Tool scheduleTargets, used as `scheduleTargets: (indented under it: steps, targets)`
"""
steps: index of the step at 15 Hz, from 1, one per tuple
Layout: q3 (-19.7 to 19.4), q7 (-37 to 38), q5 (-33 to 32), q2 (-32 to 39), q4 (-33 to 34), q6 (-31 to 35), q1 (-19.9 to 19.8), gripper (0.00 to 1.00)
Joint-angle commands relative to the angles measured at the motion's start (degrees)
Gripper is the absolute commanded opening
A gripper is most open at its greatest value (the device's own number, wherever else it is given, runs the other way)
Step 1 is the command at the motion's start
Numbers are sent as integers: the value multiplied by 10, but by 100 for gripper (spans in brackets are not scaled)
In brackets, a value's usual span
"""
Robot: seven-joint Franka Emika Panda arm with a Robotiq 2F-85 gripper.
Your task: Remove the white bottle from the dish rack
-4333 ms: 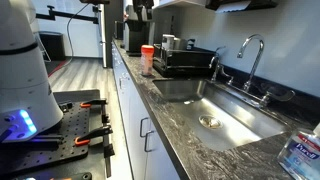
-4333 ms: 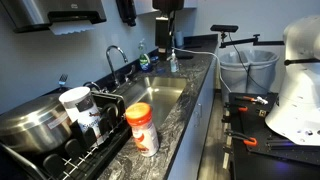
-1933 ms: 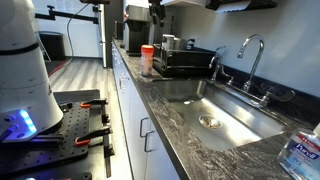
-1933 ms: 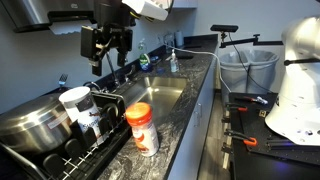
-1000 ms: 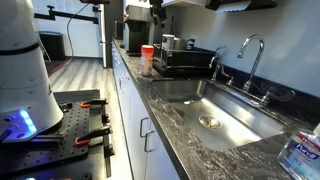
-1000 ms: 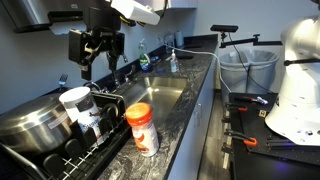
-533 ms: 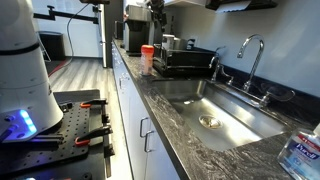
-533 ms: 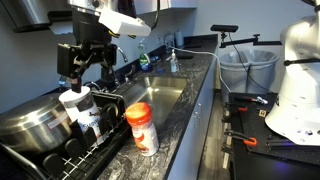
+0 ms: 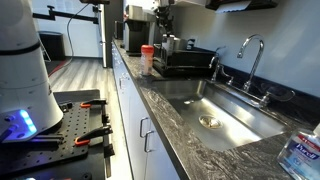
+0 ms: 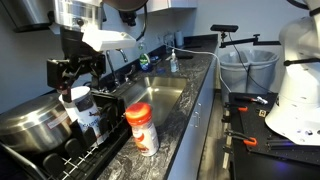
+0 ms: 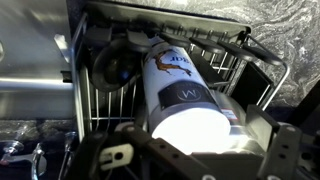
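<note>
The bottle stands upright in the rack, directly under the gripper, which hangs just over its pale top. In the wrist view the bottle fills the middle of the picture, and a dark finger shows at each lower corner, one on either side of its bright top. The jaws are spread wide and straddle the bottle. The pictures do not show whether the pads touch it. The rack is black wire with raised sides and sits on the speckled counter at the end of the steel sink. Besides the bottle it holds a rounded metal pot, just beside the bottle on the side away from the sink. In the wrist view a dark round item also lies on the rack wires close by the bottle. An orange-and-white container stands on the counter outside the rack, just beside its front edge. In an exterior view it is at the near corner of the rack. The bottle's side carries dark blue script that cannot be read with certainty, below a dark band bearing a pale M-like mark. At the counter's near end, a bottle with a blue label has print that reads "Purell".
</note>
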Motion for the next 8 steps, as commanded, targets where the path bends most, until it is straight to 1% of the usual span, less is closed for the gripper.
scheduleTargets:
  steps: [1,8]
  targets:
    - [-19,4,-6,42,59,-26,21,100]
    - [-44,5,-9,86,112,-48,41,100]
